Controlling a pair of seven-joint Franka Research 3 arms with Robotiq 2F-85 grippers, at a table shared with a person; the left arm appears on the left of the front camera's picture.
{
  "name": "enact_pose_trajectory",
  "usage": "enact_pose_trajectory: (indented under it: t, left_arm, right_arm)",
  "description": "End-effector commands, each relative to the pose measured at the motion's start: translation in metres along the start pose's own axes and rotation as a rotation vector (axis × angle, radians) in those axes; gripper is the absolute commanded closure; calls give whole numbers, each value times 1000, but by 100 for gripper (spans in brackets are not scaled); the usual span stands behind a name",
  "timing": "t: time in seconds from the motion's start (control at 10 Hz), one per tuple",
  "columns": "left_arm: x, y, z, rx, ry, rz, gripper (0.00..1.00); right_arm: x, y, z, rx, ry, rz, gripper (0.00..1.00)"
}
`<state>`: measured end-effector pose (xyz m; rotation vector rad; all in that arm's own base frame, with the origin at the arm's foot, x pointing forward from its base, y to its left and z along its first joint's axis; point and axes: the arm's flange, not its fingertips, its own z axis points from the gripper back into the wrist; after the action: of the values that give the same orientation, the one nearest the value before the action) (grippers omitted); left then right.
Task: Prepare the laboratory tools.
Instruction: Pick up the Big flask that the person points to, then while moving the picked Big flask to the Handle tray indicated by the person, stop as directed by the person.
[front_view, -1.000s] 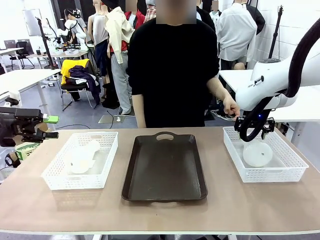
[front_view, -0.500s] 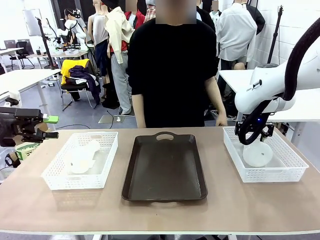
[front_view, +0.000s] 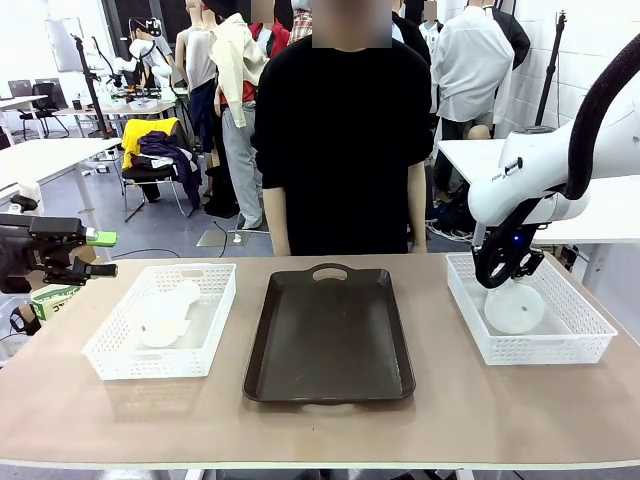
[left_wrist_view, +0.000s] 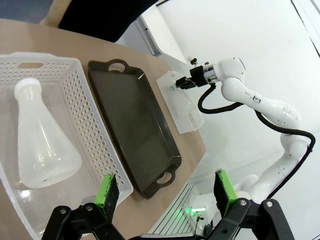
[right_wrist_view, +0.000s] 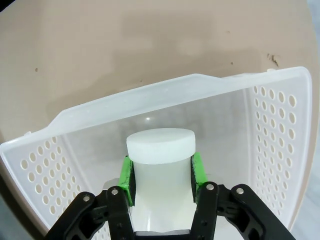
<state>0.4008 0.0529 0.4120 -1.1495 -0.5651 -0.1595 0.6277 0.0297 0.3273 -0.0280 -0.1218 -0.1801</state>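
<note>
My right gripper (right_wrist_view: 161, 172) grips the smooth cylindrical neck of a frosted, translucent conical flask (right_wrist_view: 160, 142). Its green pads (right_wrist_view: 127, 180) press both sides just under the flat cap, inside the perforated white plastic right basket (right_wrist_view: 150, 102). My left gripper (left_wrist_view: 165, 190) hangs spread wide at the counter's (front_view: 320, 430) left end. The second flask (left_wrist_view: 42, 145) lies on its side in the left mesh basket (left_wrist_view: 95, 145).

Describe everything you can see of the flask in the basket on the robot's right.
The flask is translucent frosted white, plastic-looking, with a wide round base tapering to a narrow neck that ends in a thicker rim. It sits tilted inside the white mesh basket on the robot's right, base turned toward the front camera. The right gripper is shut on its neck just below the rim, green pads pressing either side.
</note>
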Motion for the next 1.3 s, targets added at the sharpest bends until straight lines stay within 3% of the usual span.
enact_pose_trajectory:
  t: [0.0, 1.2]
  left_arm:
    - [0, 0, 2, -11, -3, -4, 0]
    - [0, 0, 2, -11, -3, -4, 0]
  right_arm:
    - [3, 0, 7, -13, 14, 1, 100]
    - [0, -1, 1, -2, 5, -1, 100]
